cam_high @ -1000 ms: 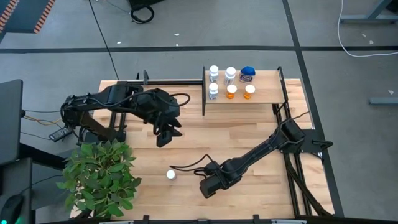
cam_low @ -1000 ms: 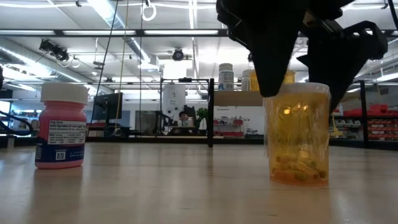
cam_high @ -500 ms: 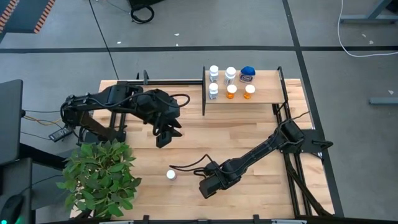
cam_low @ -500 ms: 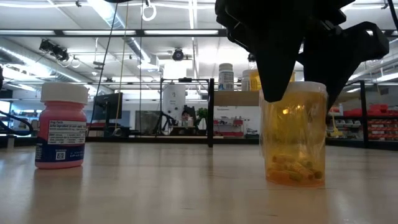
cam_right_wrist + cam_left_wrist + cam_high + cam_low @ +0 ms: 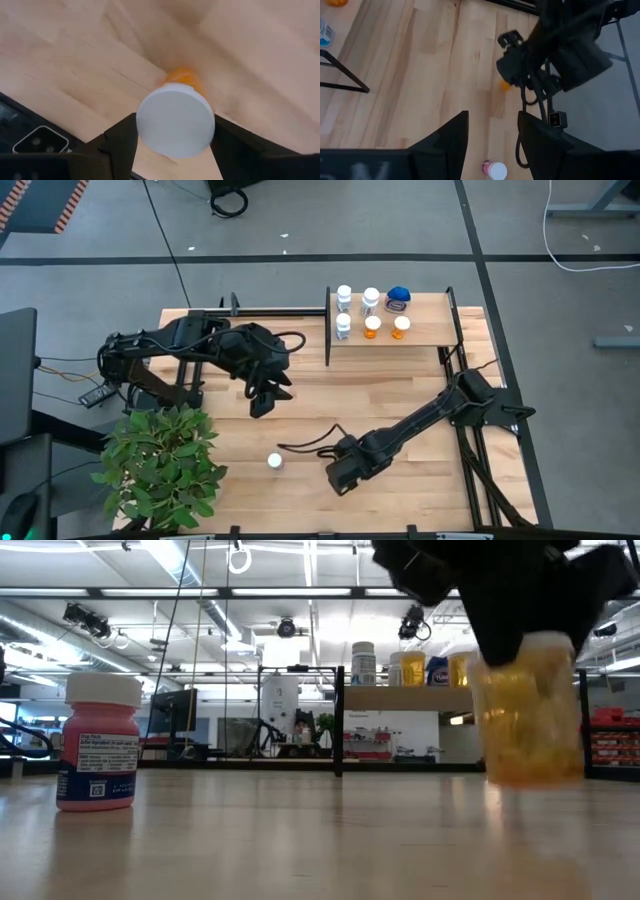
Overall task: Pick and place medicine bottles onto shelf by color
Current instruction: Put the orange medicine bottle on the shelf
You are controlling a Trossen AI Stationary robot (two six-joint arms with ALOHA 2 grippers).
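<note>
The right hand (image 5: 175, 137) has clenched on the orange bottle (image 5: 525, 710) and raised it off the desk (image 5: 400, 390); shelf (image 5: 425, 330) delivery follows. The left hand (image 5: 262, 402) hangs released.

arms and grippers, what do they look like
Both arms are dark, nearly black, jointed links with black cables looping alongside. The left gripper has two flat, angular matte black fingers; the right gripper has the same blocky black fingers. No markings are legible.
</note>
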